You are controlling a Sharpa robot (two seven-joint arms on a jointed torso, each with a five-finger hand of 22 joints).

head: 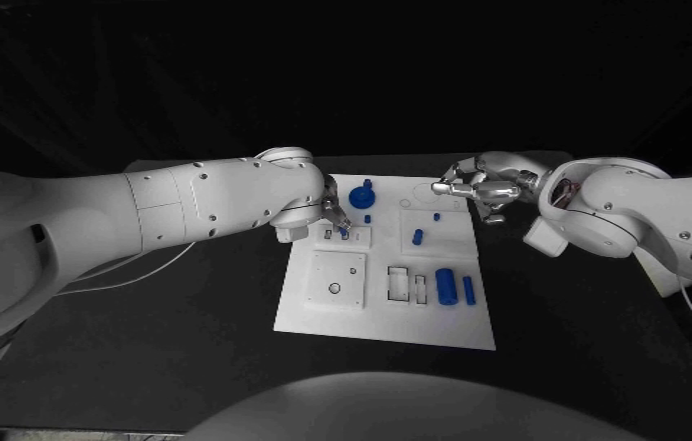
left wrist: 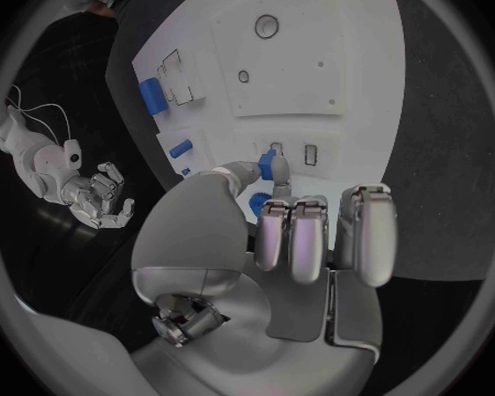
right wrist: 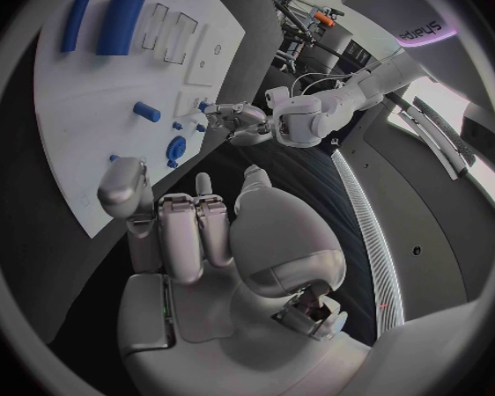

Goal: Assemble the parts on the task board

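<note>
The white task board (head: 325, 311) lies mid-table. My left hand (head: 335, 223) hovers over its far left part. In the left wrist view the thumb and a finger pinch a small blue part (left wrist: 272, 164) just above two small slots (left wrist: 310, 154). A blue round knob (head: 362, 197) stands beside that hand. A short blue peg (head: 418, 234) lies mid-board, and a thick blue cylinder (head: 447, 286) and a thin one (head: 469, 288) lie near the right edge. My right hand (head: 476, 189) hangs off the board's far right corner, fingers apart, holding nothing.
A raised square plate with a round hole (head: 338, 283) sits on the board's left half, beside empty rectangular slots (head: 400, 283). Black table (head: 173, 361) surrounds the board. The left forearm (head: 188, 206) spans the table's left side.
</note>
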